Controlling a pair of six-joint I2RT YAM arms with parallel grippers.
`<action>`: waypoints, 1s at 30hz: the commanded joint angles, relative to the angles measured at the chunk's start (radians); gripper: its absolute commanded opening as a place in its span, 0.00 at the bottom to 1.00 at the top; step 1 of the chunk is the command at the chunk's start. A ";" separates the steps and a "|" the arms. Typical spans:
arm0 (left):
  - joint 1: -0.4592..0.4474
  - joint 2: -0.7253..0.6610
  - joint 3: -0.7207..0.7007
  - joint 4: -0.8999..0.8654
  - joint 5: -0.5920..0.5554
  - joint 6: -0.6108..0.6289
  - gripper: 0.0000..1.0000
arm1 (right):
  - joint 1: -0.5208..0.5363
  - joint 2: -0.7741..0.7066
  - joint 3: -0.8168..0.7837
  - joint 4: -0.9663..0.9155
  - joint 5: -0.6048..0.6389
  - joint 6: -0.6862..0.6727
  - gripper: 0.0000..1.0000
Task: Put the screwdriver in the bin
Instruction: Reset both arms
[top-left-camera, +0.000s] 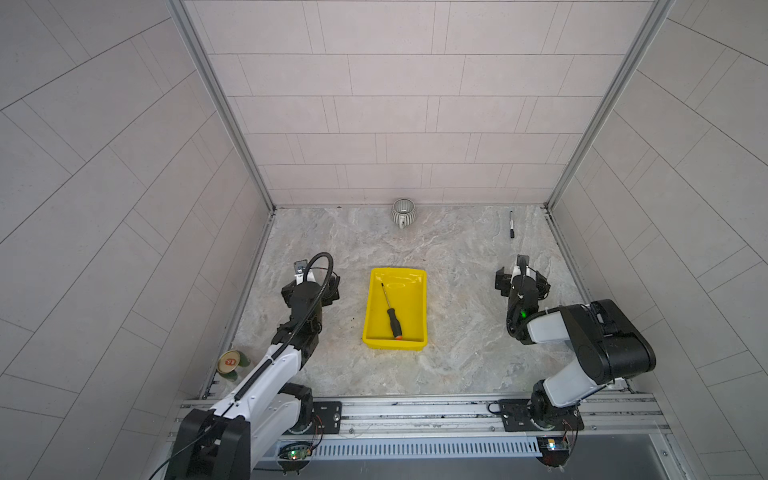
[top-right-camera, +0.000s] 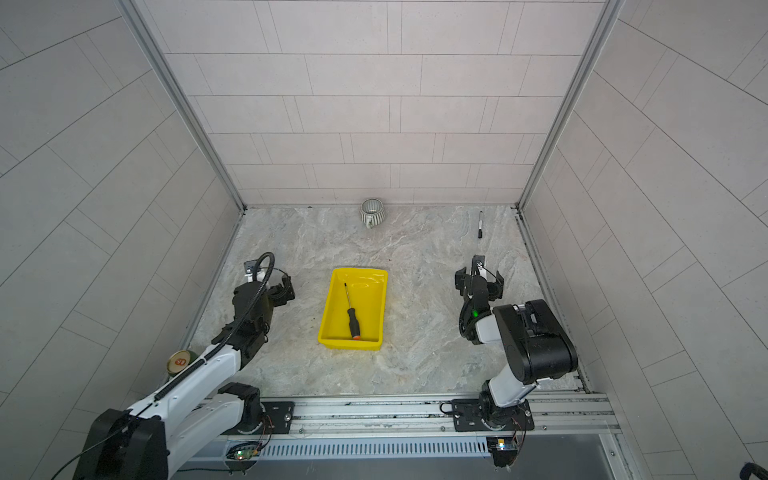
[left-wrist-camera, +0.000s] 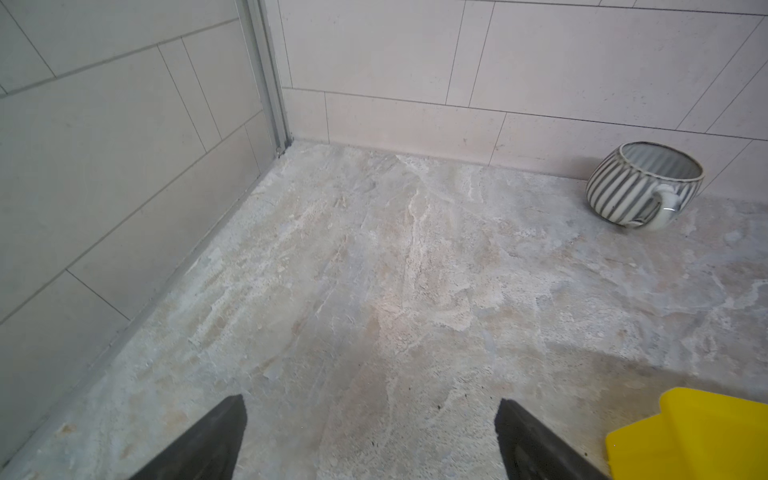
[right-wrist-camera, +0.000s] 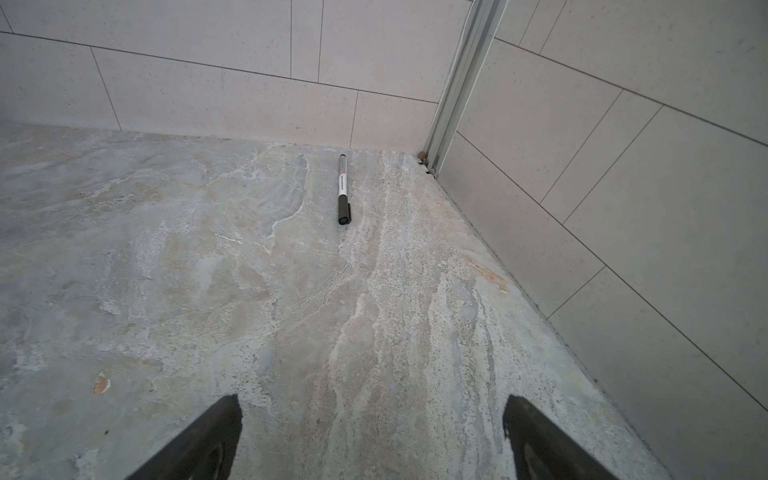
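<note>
Standing wide apart, the jaws of the left gripper frame only bare marble tabletop. I cannot tell whether the fingertips touch the surface. Right gripper: same condition, jaws spread wide with tabletop showing between them, gripping nothing.

Bin: sits between the two grippers, to the right of the left gripper and near it. One yellow corner shows just beside a left fingertip in the left wrist view. It lies further from the right gripper, on that gripper's left.

Screwdriver: lies flat inside the bin in both top views, apart from both grippers. The shaft tip points toward the back wall and the orange handle end is close to the bin's near wall. It is slightly diagonal to the bin's long sides.

Outward from the left gripper: a ribbed grey cup stands upright ahead and to the right, at the back wall, with its handle facing the gripper. A green can with a gold lid stands behind and to the left, beside the left arm.

Outward from the right gripper: a black marker pen lies almost straight ahead, near the back corner, with its cap end nearer the gripper.
</note>
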 joint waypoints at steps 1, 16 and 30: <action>-0.001 0.037 -0.029 0.137 -0.057 0.096 1.00 | 0.003 0.011 0.005 0.011 0.005 -0.005 0.99; 0.024 0.636 -0.153 0.963 -0.059 0.213 1.00 | 0.003 0.011 0.007 0.007 0.004 -0.004 0.99; 0.173 0.628 0.073 0.550 0.137 0.115 1.00 | 0.001 0.011 0.007 0.005 0.000 -0.004 0.99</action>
